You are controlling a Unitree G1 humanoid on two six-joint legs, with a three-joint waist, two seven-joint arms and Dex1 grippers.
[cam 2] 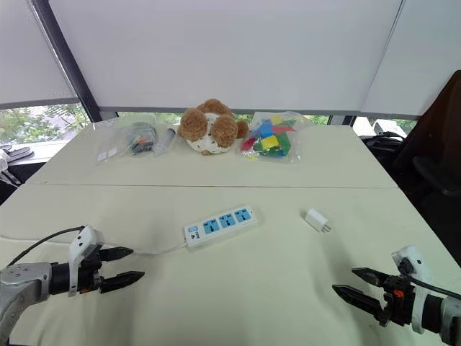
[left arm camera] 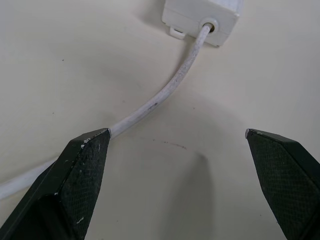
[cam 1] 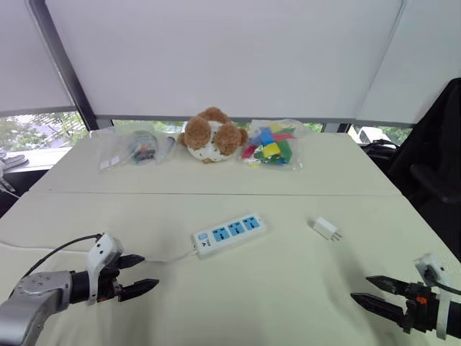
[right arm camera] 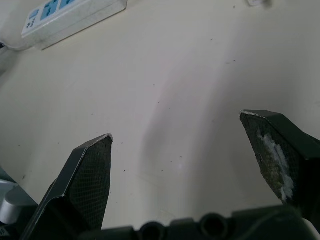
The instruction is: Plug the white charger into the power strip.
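- We saw the white charger (cam 1: 326,228) lying on the pale counter (cam 1: 274,303), over on the right side. Nothing was touching it.
- Its little pins pointed away from the power strip (cam 1: 229,234).
- The power strip lay flat near the middle of the counter, to the left of the charger and apart from it. Its blue plug holes faced up.
- A thin white cord (left arm camera: 165,90) came out of the strip's left end and ran toward the left tool (cam 1: 150,272).
- The left tool was open, with its two black fingers spread wide. It sat low over the counter, left of the strip, and pointed toward the strip's cord end.
- In the left wrist view, the cord passed just beside one black finger (left arm camera: 75,185). We could not tell if they touched.
- The right tool (cam 1: 359,287) was open too, with its fingers far apart. It was low over the near right part of the counter, nearer to us than the charger and well apart from it.
- At the far side of the counter sat a brown teddy bear (cam 1: 212,135).
- A bag of colored blocks (cam 1: 270,146) lay just right of the bear, and a clear bag of small things (cam 1: 137,148) lay to its left.
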